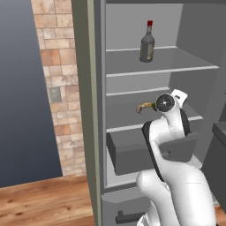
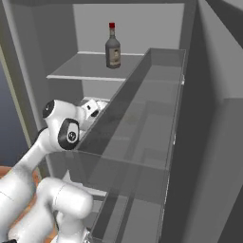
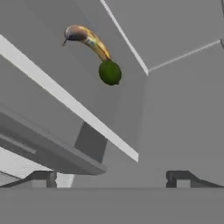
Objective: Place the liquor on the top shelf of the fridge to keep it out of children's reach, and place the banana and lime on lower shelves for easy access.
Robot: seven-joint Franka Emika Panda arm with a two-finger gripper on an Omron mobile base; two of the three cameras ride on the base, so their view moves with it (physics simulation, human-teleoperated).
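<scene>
The liquor (image 1: pixel 147 42) (image 2: pixel 112 47) stands upright on the top shelf (image 1: pixel 185 62) (image 2: pixel 85 71) of the open fridge (image 1: pixel 95 88). One shelf down, the banana (image 3: pixel 89 39) (image 1: pixel 144 107) lies on a lower shelf (image 3: pixel 48 61) (image 1: pixel 126 112), and the lime (image 3: pixel 110 72) touches its near end. My gripper (image 3: pixel 111 179) is open, with nothing between its fingertips (image 3: pixel 43 178). It hangs in front of that shelf's pale edge, a short way back from both fruits. In the left base view my wrist hides the lime.
A boxy grey drawer (image 1: pixel 128 152) sits under the lower shelf. A see-through door bin (image 2: pixel 142 118) juts out at the right, close to my arm. A brick wall (image 1: pixel 62 88) and wooden floor (image 1: pixel 44 198) lie left of the fridge.
</scene>
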